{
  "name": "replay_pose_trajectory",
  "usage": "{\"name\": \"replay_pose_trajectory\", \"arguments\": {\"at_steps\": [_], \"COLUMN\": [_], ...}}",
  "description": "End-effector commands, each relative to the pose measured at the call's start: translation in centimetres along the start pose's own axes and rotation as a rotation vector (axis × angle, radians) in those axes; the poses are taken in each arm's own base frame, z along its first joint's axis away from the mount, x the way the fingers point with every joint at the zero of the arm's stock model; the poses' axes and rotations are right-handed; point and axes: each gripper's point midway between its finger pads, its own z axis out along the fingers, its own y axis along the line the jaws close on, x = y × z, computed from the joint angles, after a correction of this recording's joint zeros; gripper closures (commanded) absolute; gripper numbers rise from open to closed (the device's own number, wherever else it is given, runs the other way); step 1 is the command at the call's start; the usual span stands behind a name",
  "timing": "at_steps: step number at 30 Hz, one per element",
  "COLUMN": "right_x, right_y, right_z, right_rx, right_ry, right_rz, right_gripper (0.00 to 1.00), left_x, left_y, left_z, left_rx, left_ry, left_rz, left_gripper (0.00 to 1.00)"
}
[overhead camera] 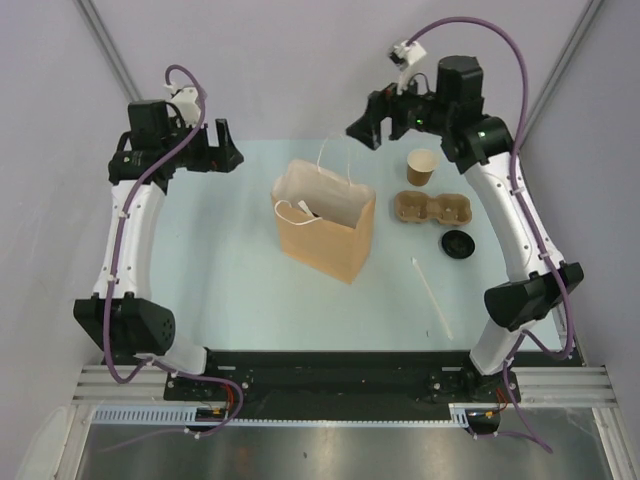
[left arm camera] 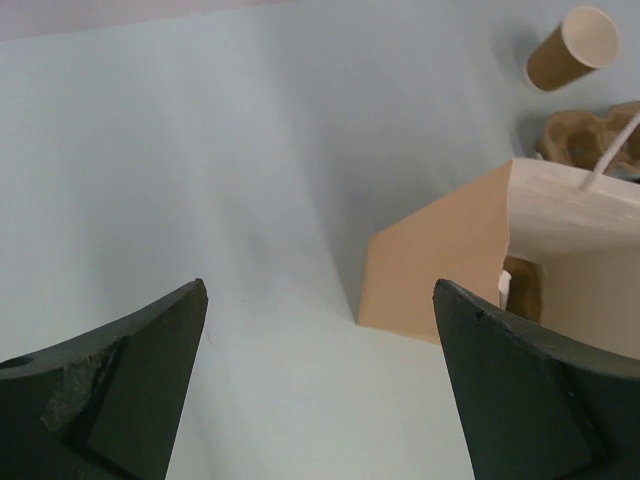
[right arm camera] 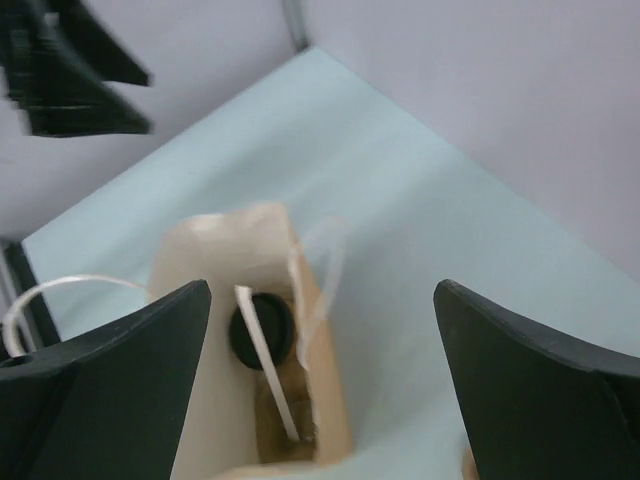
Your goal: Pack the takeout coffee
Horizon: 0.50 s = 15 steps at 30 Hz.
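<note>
Right gripper (right arm camera: 322, 288) spread over bag (right arm camera: 225, 225); lidded cup (right arm camera: 262, 330) inside stands lid-up.

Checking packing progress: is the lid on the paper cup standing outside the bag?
Off. The cup shows an open, pale inside; a black lid lies apart from it.

Even, diffuse overhead light; I see only a soft shadow beside the paper bag (left arm camera: 440, 255). Top view sharp — right wrist view blurred, the black lid (right arm camera: 262, 330) smeared.
</note>
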Motion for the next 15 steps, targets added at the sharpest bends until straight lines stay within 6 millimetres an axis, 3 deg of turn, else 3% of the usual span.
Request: {"name": "replay_pose_trajectory", "arguments": {"at_steps": [1, 2, 5, 7, 8, 9, 10, 11, 13, 15], "right_x": [2.0, 5.0, 8.6, 13.2, 15.1, 18.7, 19.5, 20.8, 23.7, 25.2], "right_y": [-5.9, -6.8, -8.6, -8.6, -9.3, -9.2, -8.9, -8.6, -8.4, -8.2], "right_z": [-5.5, -5.7, -9.0, -10.8, -12.1, -12.9, -13.9, -14.8, -16.8, -17.9], "right_rx": [0.197, 0.220, 0.313, 0.359, 0.392, 0.407, 0.417, 0.433, 0.469, 0.487], "right_ry": [0.027, 0.084, 0.136, 0.202, 0.238, 0.305, 0.323, 0.354, 0.399, 0.424], "right_rz": [0.149, 0.205, 0.252, 0.311, 0.321, 0.367, 0.353, 0.359, 0.376, 0.399], "right_gripper": [0.00, 0.00, 0.00, 0.00, 0.00, 0.00, 0.00, 0.00, 0.00, 0.00], "left_x": [1.8, 2.7, 5.4, 6.9, 9.2, 10.2, 10.8, 13.0, 14.1, 16.3], "left_y": [-1.6, -1.5, -0.9, 0.1, 0.6, 0.7, 1.0, 0.9, 1.0, 1.1], "left_z": [0.1, 0.2, 0.8, 1.0, 1.4, 1.5, 1.6, 1.3, 1.2, 0.8], "left_rx": [0.173, 0.179, 0.179, 0.134, 0.130, 0.127, 0.113, 0.116, 0.106, 0.090], "left_ry": [0.109, 0.145, 0.209, 0.233, 0.285, 0.304, 0.304, 0.335, 0.323, 0.349], "left_rz": [-0.055, -0.046, -0.020, 0.001, 0.005, 0.009, 0.021, 0.020, 0.033, 0.027], "left_gripper": [0.00, 0.01, 0.00, 0.01, 0.01, 0.00, 0.00, 0.00, 0.00, 0.00]}}
